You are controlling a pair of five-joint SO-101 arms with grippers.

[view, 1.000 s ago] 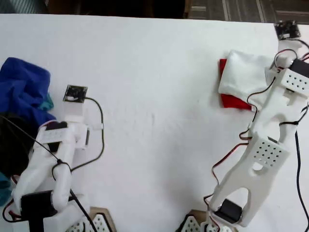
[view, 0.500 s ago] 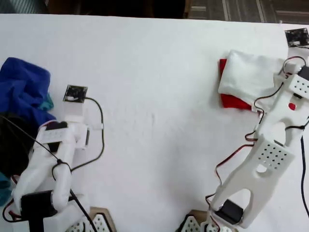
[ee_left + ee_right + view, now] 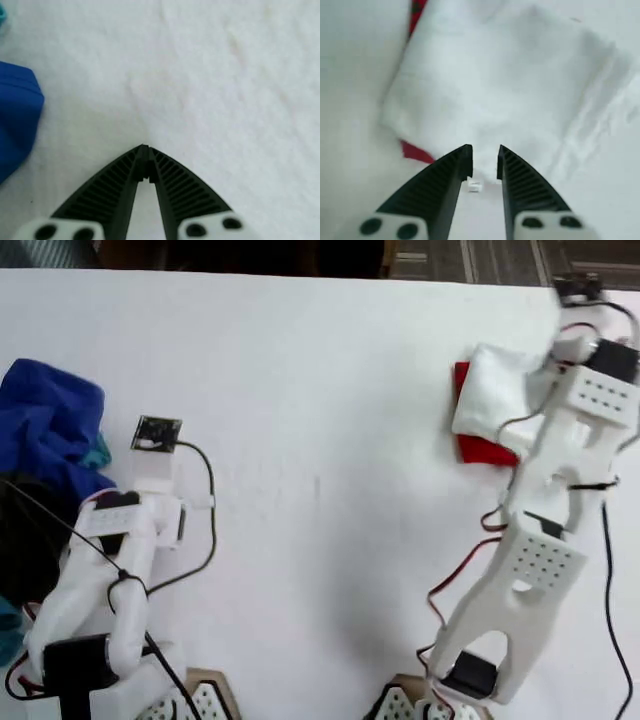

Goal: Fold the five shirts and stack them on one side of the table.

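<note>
Stack status: two of the five shirts appear done. The white shirt [image 3: 497, 392] lies folded on top of the red shirt [image 3: 478, 449] at the right side of the table [image 3: 320, 370]. The red one shows only as a strip along one edge and at the near corner, so I judge the two are slightly out of line.

The right arm [image 3: 545, 490] reaches over that stack. In its wrist view the right jaws stand narrowly apart with nothing between them, poised just off the edge of the white shirt [image 3: 495, 75]. I take this as the close of the placing step.

The white fold looks soft and puffy, with rounded edges, not pressed flat. A nudge could skew it.

Remaining work sits at the far left of the table: a crumpled blue shirt [image 3: 50, 415], a black garment [image 3: 22, 540] below it, and a scrap of teal cloth [image 3: 8, 632] at the table's edge. None is folded.

The left arm [image 3: 110, 550] sits beside that heap. The left jaws are closed tip to tip, holding nothing, over bare table with the blue shirt [image 3: 15, 120] just to one side.

Next move, in my judgement: open the left jaws, pinch the blue shirt and draw it to the middle of the table for spreading.
</note>
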